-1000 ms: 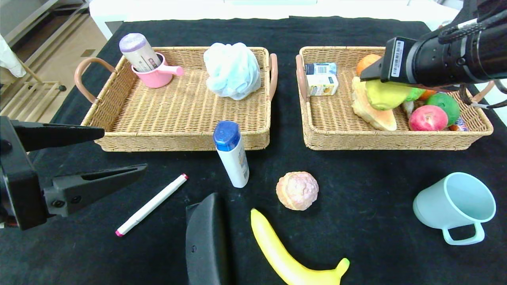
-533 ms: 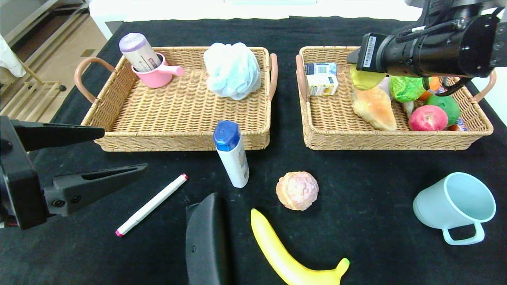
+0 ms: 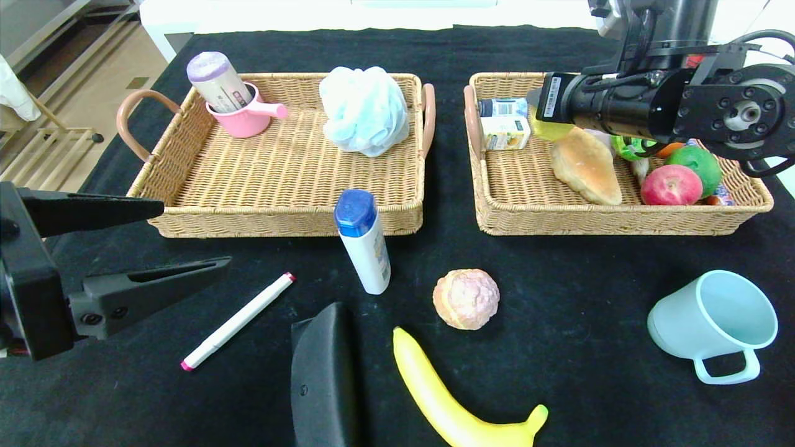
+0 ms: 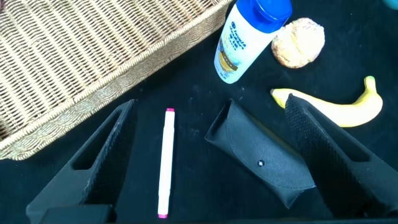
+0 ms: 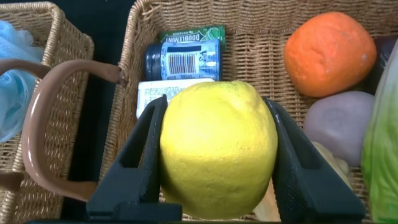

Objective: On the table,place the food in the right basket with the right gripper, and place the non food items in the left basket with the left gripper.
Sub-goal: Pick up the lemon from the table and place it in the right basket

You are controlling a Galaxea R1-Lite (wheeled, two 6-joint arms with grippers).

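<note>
My right gripper (image 3: 545,121) is shut on a yellow lemon (image 5: 217,152) and holds it above the left part of the right basket (image 3: 621,221), over a juice box (image 3: 505,132). My left gripper (image 3: 195,236) is open and empty, low at the table's left, beside a white marker (image 3: 238,321). On the table lie the marker (image 4: 165,162), a blue-capped bottle (image 3: 364,242), a black case (image 3: 323,379), a pinkish bun (image 3: 466,298), a banana (image 3: 447,403) and a mint cup (image 3: 714,323). The left basket (image 3: 279,220) stands behind the bottle.
The left basket holds a pink cup (image 3: 245,118) with a bottle in it and a blue bath pouf (image 3: 364,110). The right basket holds bread (image 3: 587,167), an apple (image 3: 671,185), a green fruit (image 3: 700,162), an orange (image 5: 329,53) and a can (image 3: 502,107).
My right arm has moved left across the right basket with the lemon in its grip. The left arm and the things on the table have not moved.
</note>
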